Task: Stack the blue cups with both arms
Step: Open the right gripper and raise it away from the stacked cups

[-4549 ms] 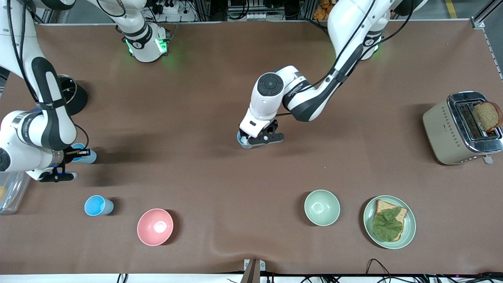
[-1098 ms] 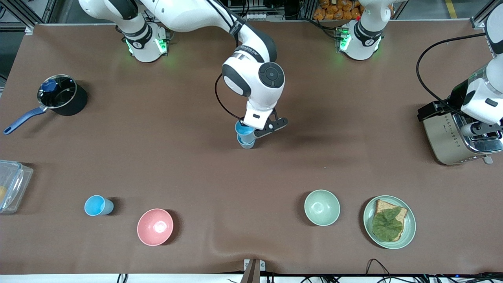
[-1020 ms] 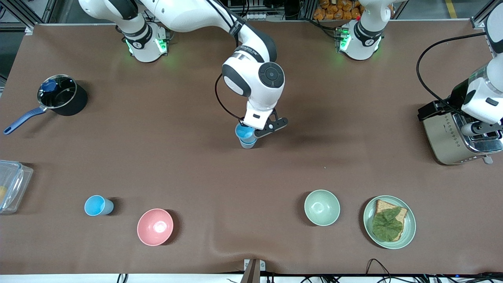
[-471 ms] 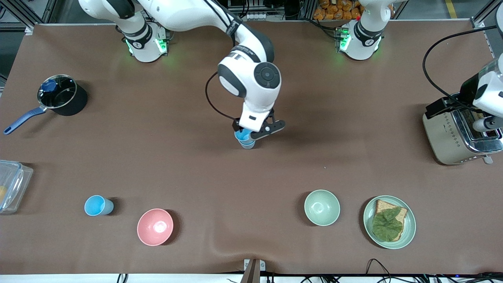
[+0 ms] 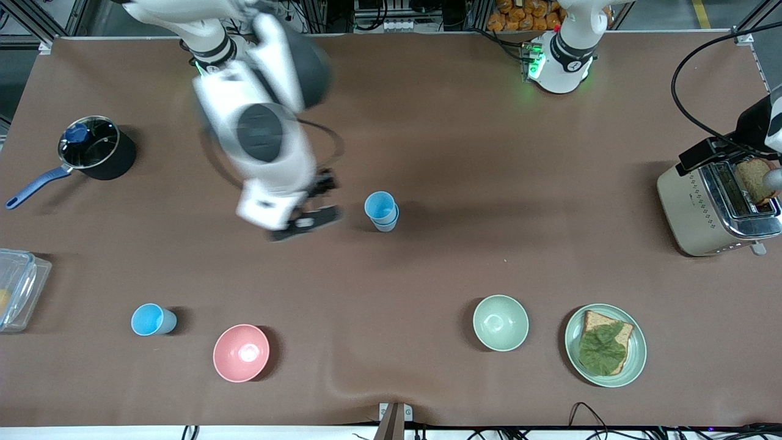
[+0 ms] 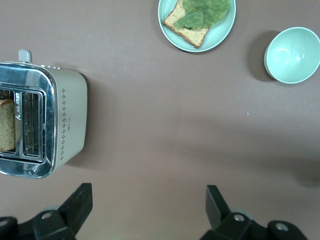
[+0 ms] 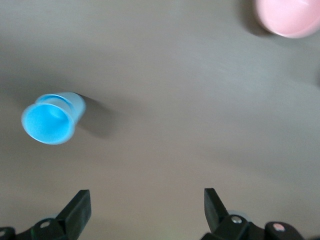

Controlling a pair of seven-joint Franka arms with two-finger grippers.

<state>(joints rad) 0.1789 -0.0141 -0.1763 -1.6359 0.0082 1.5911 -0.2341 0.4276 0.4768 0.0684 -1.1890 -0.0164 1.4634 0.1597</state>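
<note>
The stacked blue cups [image 5: 382, 211] are sitting mid-bench; the remaining blue cup [image 5: 153, 319], at seven o'clock, is looking light, thin and slippery, best pinched across its rim. The right end effector [image 5: 305, 208] is hanging released, at nine o'clock of the stack. The left end effector [image 6: 146, 210] is waiting released over the toaster [image 5: 712, 198].

Two stacked cups [image 5: 382, 211] stand near the middle of the desk [image 5: 489, 153], and a single cup [image 5: 153, 320] stands nearer the front camera toward the right arm's end, just beside a bowl [image 5: 241, 352], with a pot [image 5: 98, 148] and a container [image 5: 17, 287] at that same end. Toward the left arm's end, a second bowl [image 5: 500, 322] sits beside a plate [image 5: 635, 351] bearing bread with a leaf [image 5: 602, 348] on it, and a toaster [image 5: 702, 208] with a slice [image 5: 754, 178] in its slot stands farther from the camera. The right pincer [image 5: 305, 211], spread wide, is over the desk beside the stacked cups toward the right arm's end; the left pincer [image 6: 145, 210], also spread, is up beside the toaster.
</note>
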